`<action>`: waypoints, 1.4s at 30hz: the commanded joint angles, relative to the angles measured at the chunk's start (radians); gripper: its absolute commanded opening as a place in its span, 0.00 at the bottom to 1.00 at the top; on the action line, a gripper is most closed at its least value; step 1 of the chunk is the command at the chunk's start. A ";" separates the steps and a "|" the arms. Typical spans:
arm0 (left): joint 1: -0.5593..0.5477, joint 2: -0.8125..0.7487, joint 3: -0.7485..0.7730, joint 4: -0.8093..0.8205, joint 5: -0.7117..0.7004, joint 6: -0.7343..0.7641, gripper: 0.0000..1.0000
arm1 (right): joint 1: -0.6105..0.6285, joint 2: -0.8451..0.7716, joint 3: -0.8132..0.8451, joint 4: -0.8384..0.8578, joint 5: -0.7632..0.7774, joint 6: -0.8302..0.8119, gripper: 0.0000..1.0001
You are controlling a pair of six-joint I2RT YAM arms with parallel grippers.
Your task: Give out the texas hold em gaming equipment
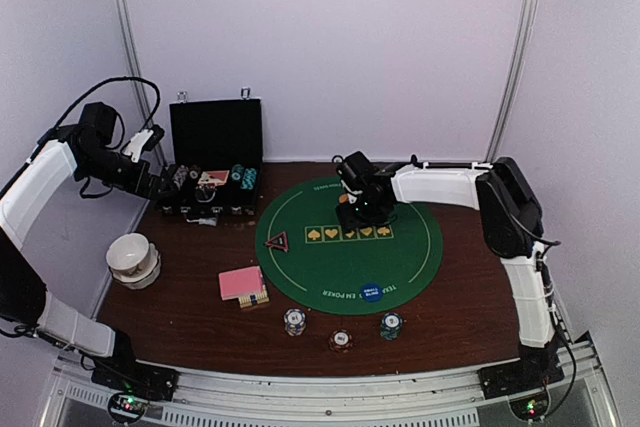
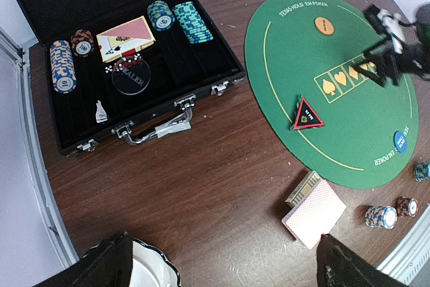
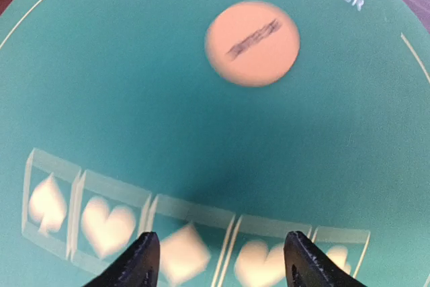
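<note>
Dark wood table (image 1: 470, 297), white walls, round green mat (image 1: 310, 265) in the middle. Orange button (image 3: 252, 43) lies flat on the felt beyond the suit row (image 3: 107, 223), clear of the right gripper (image 3: 220, 250): jaws parted, nothing between them. Blue button (image 1: 371, 292) at the mat's near edge, triangle marker (image 1: 277, 241) on its left side. Pink card deck (image 1: 241, 282) and three chip stacks (image 1: 294, 322) on bare wood up front. Left gripper (image 2: 225, 257) spread wide, empty, raised at the table's left side near the white bowl (image 2: 151, 268).
</note>
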 commanded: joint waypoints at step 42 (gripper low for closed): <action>0.007 -0.010 0.044 -0.053 0.034 0.033 0.97 | 0.190 -0.538 -0.770 -0.045 0.027 0.033 0.41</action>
